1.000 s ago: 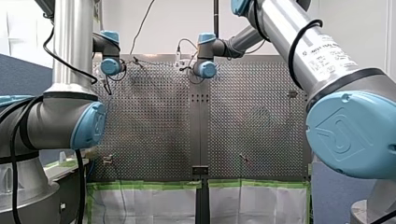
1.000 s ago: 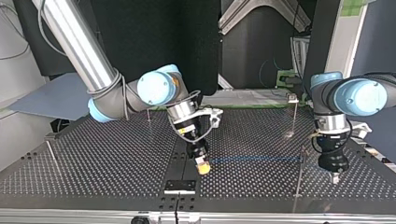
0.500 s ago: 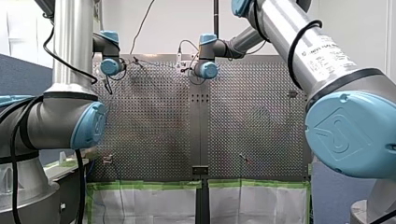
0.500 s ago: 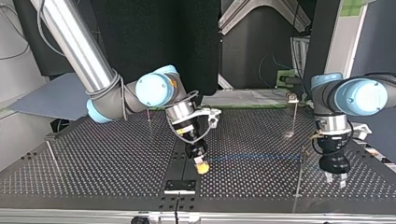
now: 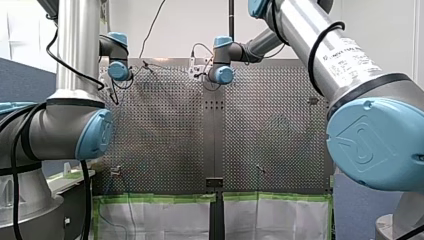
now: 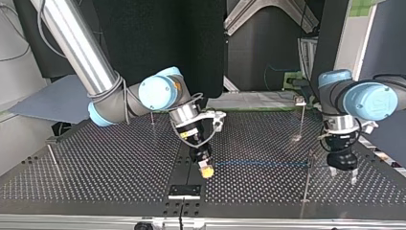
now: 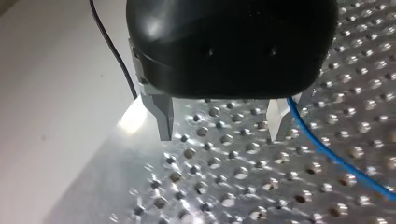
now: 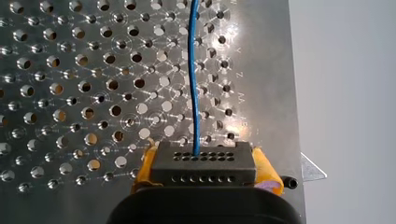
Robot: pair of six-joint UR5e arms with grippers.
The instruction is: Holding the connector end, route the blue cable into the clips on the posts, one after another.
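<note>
My left gripper [image 6: 343, 175] – fingers [image 7: 163, 116] now wider apart.

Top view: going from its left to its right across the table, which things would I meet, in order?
In order: thin post at the table's edge → thin post near my right arm → my right end effector → blue cable → my left end effector.
</note>
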